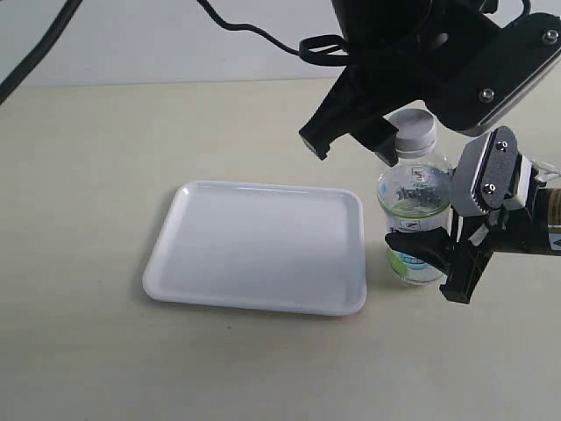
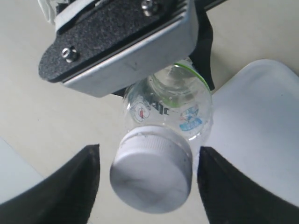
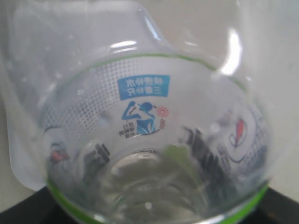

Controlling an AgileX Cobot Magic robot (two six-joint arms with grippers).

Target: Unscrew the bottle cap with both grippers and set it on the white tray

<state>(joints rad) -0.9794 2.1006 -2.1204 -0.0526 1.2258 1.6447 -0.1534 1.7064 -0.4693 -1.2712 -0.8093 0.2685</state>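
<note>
The clear bottle with its lime label stands upright just right of the white tray, with the ribbed white bottle cap on its neck. My bulky black left gripper hangs at cap height. In the left wrist view it is open, and the cap sits between its fingers with a gap on each side. My smaller right gripper, with the silver-grey plate, is shut on the bottle's lower body. In the right wrist view the bottle fills the frame and only dark finger edges show.
The tray lies flat on the beige tabletop, its right rim close to the bottle's base. Black cables hang from the left arm at the back. The right gripper's plate covers part of the bottle in the left wrist view.
</note>
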